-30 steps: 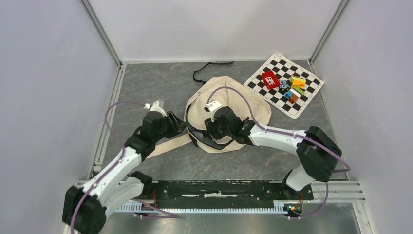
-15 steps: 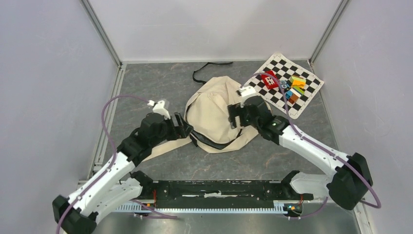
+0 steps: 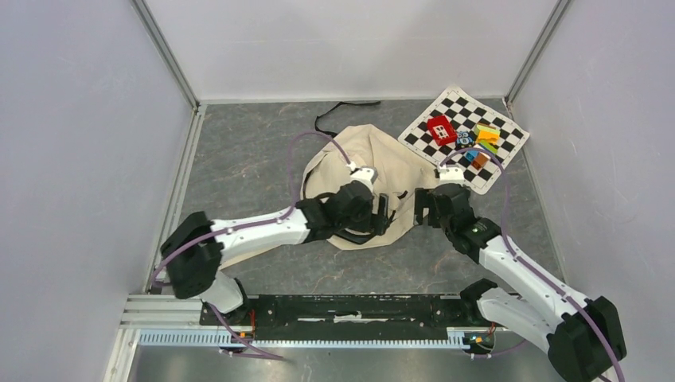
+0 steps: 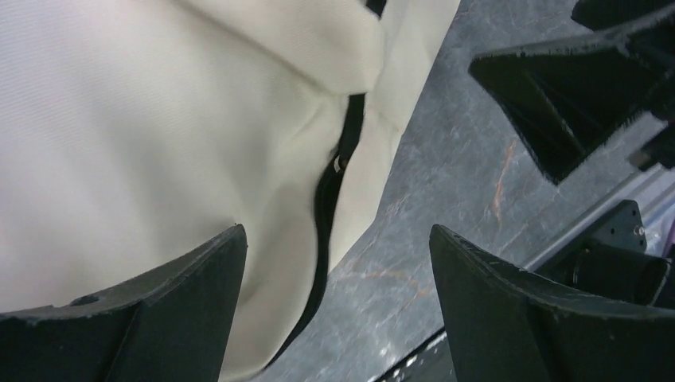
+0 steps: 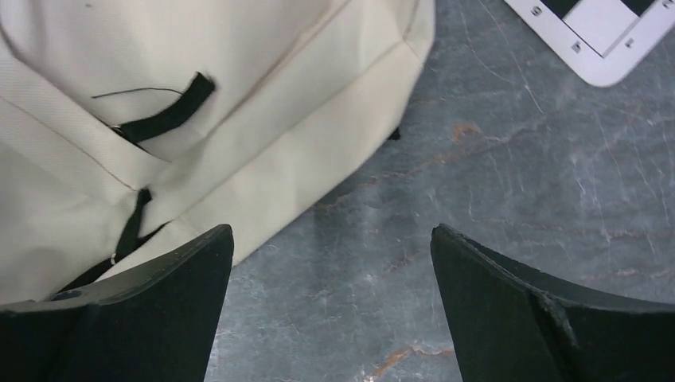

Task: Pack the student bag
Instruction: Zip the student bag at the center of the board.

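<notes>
bag (image 3: 348,157) opening likely beneath left tool (image 3: 384,213)

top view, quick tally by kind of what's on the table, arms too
bag: 1
checkered mat: 1
block pile: 1, pieces too small to count
arms: 2 (left arm, right arm)
total: 5

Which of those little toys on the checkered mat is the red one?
The red block, the one lying nearest the cream backpack; the others beside it are blue, orange, green and yellow.
</notes>
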### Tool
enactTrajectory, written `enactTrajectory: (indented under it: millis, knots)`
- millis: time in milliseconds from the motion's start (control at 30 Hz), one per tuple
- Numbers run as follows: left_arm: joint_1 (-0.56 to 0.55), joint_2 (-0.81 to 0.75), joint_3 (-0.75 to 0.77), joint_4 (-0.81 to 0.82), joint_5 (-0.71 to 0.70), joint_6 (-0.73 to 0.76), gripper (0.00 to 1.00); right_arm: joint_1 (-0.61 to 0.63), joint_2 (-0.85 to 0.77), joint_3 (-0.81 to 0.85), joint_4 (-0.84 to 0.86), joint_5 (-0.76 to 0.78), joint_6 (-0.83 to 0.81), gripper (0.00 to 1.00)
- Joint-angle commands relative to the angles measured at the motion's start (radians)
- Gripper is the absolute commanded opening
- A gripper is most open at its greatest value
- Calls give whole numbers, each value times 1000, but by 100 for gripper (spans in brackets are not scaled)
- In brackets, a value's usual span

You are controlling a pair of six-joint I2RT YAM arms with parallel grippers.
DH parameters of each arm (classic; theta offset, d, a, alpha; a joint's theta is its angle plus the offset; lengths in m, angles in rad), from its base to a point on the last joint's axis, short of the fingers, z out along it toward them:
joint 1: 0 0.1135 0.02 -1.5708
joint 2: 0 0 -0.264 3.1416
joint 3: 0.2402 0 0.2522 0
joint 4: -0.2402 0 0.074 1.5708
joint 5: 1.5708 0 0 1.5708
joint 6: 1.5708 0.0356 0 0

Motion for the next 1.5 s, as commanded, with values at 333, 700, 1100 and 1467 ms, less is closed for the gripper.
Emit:
enactTrajectory:
  millis: [333,700,1100,1467]
  knots:
    - [-117,393,270,112,-322,95,66,-82,-145,-153,43,175,81,98]
    - [-146,452,341,73,-487,114,43,-124,-151,-208,86,77,71,98]
    - [-146,523,375,75,-402,110,39,-127,-132,-216,106,48,73,98]
    - [-148,486,345,56,-429,72,3,-127,-128,-236,122,20,81,98]
